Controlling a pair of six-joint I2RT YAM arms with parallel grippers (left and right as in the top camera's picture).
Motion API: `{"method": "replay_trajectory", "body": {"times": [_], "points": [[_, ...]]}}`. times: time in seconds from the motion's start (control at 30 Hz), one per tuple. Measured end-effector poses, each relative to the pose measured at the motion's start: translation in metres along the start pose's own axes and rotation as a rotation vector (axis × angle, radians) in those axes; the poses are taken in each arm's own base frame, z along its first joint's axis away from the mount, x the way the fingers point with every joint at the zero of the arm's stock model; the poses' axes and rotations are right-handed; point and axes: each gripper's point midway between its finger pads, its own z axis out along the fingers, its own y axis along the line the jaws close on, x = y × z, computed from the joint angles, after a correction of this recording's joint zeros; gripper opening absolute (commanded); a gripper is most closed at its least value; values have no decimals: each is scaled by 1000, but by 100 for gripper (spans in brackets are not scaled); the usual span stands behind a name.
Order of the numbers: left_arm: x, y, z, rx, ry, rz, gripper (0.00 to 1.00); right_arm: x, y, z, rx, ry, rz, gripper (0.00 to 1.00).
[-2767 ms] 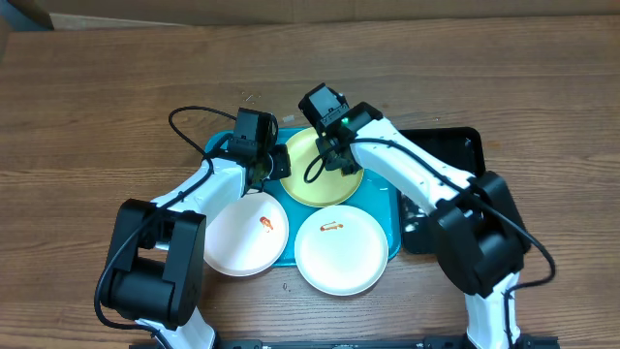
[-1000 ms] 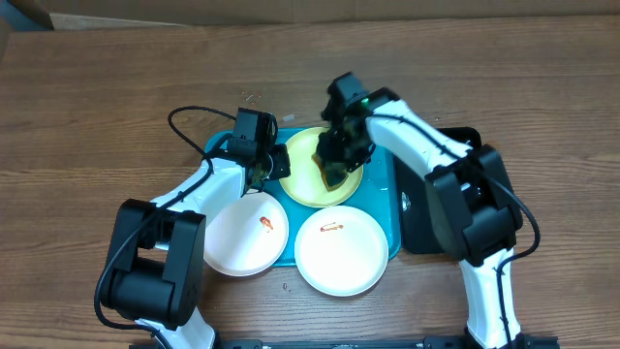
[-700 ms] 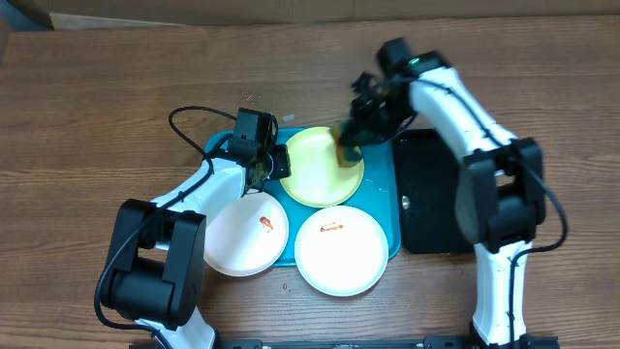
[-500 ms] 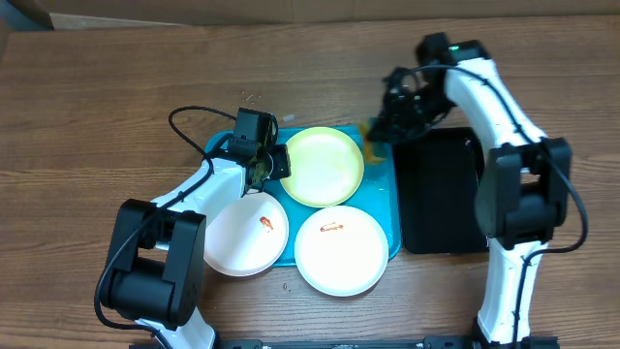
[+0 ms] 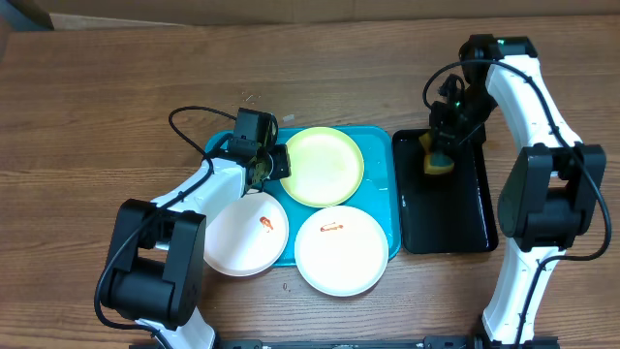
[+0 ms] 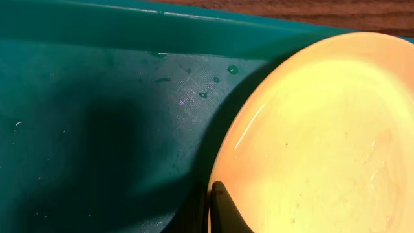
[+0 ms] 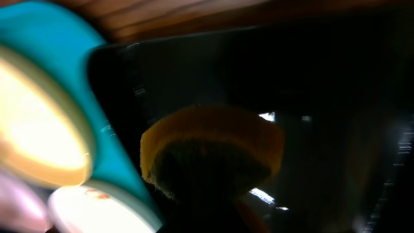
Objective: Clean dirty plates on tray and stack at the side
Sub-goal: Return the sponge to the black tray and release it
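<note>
Overhead, the wooden table [image 5: 116, 87] carries everything. At the left, the left fingers [image 5: 277, 163] are clenched on the left rim of the yellow-green plate [image 5: 325, 167], which lies flat at the far middle of the turquoise tray [image 5: 393, 218]. Its face shows no sauce. Nearer the front, the left white plate [image 5: 237, 242] bears a small red smear [image 5: 266, 225] and reaches out past the tray's near left corner. Just beside it, the right white plate [image 5: 341, 257] has its own orange smear [image 5: 331, 229] and overhangs the tray's near rim.

Left wrist view: one dark fingertip [image 6: 223, 208] rests on the plate's edge, with wet droplets [image 6: 231, 69] on the tray floor beside it.

Right of the turquoise tray and touching its side, the black tray [image 5: 450, 218] lies on the table. Over its far end the right fingers [image 5: 445, 148] are shut around a yellow sponge [image 5: 437, 165], well apart from all three plates. From the right wrist the sponge [image 7: 213, 152] shows a yellow body with a dark scrubbing face, hanging over the black tray; whether it touches the tray I cannot tell.
</note>
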Motion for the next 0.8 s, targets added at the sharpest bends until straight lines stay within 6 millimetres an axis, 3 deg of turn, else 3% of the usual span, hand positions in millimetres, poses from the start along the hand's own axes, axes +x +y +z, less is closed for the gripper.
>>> {"method": "replay_trajectory", "body": {"times": [0.17,0.47,0.6,0.8], "points": [[0,0,0,0,0,0,5,0,-12,23,72,1,8,4],[0,0,0,0,0,0,5,-1,-9,53,114,-14,-25,4],[0,0,0,0,0,0,5,-5,-9,54,135,-35,-20,18],[0,0,0,0,0,0,9,-6,-21,55,200,-50,34,53]]}}
